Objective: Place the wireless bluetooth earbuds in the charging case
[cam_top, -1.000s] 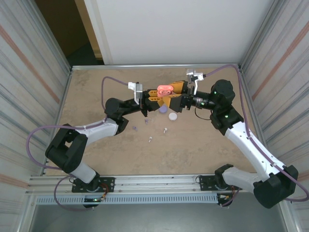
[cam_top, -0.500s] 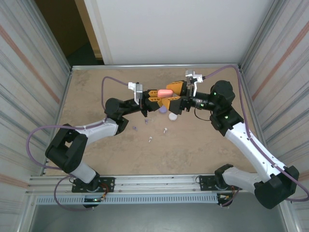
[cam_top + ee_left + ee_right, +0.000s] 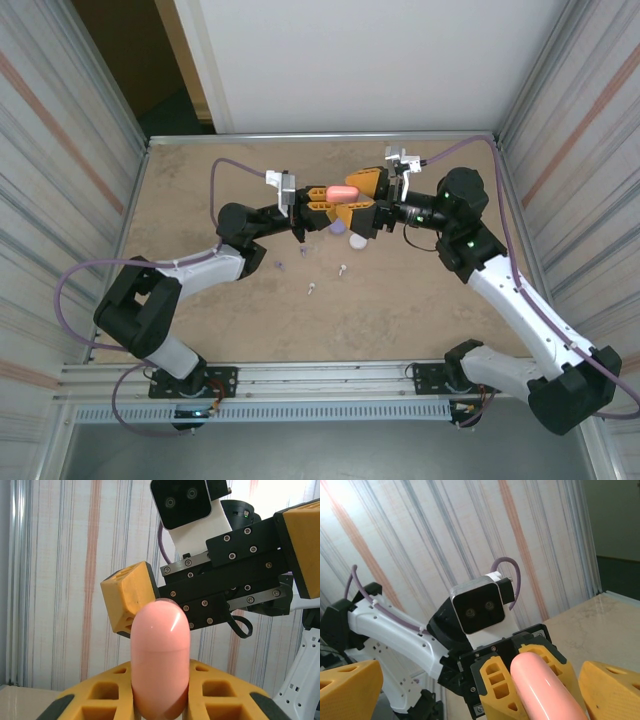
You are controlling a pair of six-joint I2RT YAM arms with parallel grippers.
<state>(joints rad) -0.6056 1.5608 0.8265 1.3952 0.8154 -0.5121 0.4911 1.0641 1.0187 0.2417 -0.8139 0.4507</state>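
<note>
Left claw (image 3: 319,205) clenched on the closed coral charging case (image 3: 342,190), long axis aimed straight at your right claw (image 3: 362,199), which gapes wide, flanking the case's free end.

Earbuds (image 3: 343,268) are small, some purple and some white.

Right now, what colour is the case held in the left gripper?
The case is coral pink and glossy; the left wrist view shows it best.
</note>
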